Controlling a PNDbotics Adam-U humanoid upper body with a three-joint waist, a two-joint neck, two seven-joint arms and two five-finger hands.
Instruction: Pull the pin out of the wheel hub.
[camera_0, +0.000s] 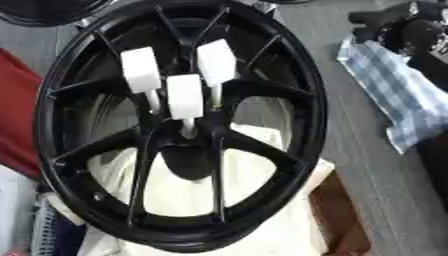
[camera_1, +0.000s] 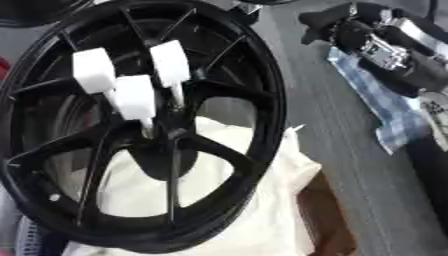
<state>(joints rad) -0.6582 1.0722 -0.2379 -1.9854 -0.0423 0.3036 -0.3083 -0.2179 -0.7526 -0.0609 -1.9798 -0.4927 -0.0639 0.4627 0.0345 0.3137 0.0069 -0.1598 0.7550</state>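
Three white block-headed pins (camera_0: 185, 96) stand in the centre of the black spoked wheel hub (camera_0: 289, 65), which rests on cream cloth (camera_1: 262, 200). The black-and-silver right hand (camera_1: 367, 42) hovers at the bench's far right edge above a blue checked cloth (camera_0: 394, 95); whether its fingers are open or curled I cannot tell.

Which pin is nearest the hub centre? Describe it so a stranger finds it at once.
Start at the black wheel lying on pale cloth. Three white pins stand around its hub. Take the middle pin: its block sits lowest of the three, between the left pin and right pin.
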